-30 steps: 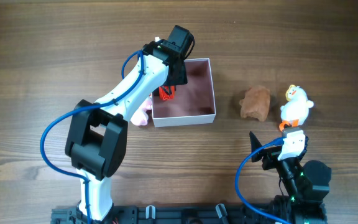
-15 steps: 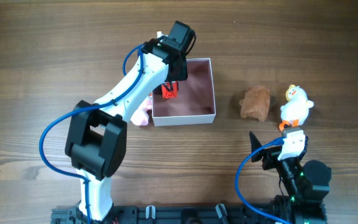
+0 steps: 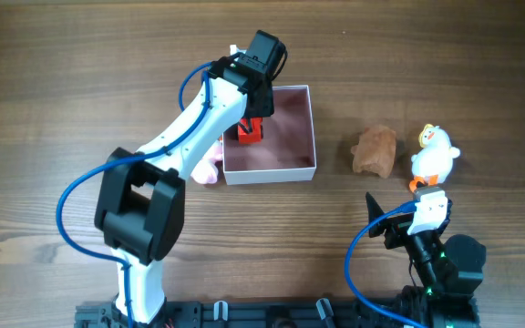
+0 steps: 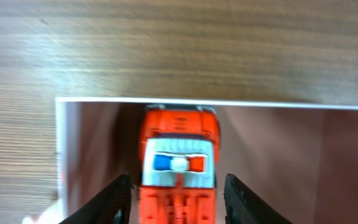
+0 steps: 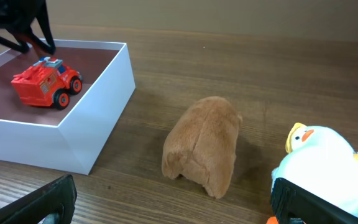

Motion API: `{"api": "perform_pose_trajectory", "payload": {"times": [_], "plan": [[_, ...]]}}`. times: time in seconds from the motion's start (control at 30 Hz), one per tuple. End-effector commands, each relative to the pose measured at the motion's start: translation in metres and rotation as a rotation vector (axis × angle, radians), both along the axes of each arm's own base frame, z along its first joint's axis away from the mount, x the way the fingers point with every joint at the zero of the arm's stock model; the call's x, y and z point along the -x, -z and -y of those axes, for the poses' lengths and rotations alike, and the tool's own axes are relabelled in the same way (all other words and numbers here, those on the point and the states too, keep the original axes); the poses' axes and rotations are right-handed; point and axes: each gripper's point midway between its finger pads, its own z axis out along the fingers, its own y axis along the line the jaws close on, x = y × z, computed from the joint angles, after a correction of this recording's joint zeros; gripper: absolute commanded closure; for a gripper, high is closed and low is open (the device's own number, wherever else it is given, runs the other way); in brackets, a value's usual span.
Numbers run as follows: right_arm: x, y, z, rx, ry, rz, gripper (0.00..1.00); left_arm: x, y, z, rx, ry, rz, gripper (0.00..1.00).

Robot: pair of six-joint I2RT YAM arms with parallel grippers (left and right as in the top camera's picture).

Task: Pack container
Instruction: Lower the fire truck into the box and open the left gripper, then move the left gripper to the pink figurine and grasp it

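Note:
The container is a white box with a pink inside, at the middle of the table. A red toy fire truck rests on its floor at the left side. My left gripper hangs over the truck. In the left wrist view the jaws are open, with gaps on both sides of the truck, just inside the box wall. My right gripper is open and empty, raised near the front edge. In the right wrist view it faces the brown plush.
A brown plush lies right of the box. A white duck toy stands beside it. A pink toy lies against the box's left wall, partly under my left arm.
My left gripper has shifted slightly toward the far side of the box and more of the red truck shows beneath it. The right arm has not moved.

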Motion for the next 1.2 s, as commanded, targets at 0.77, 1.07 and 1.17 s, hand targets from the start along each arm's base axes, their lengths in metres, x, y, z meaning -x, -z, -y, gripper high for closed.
{"api": "perform_pose_trajectory", "payload": {"times": [0.77, 1.07, 1.17], "plan": [[0.000, -0.002, -0.002, -0.017, -0.007, 0.007, 0.00, 0.091, -0.008, -0.128, 0.192, -0.018, -0.308, 0.35], [0.000, -0.002, -0.002, -0.017, -0.007, 0.006, 0.01, 0.113, 0.034, -0.104, 0.168, 0.081, -0.342, 0.30], [0.000, -0.002, -0.002, -0.017, -0.007, 0.007, 0.01, 0.114, 0.043, -0.102, 0.169, 0.088, -0.332, 0.29]]}}
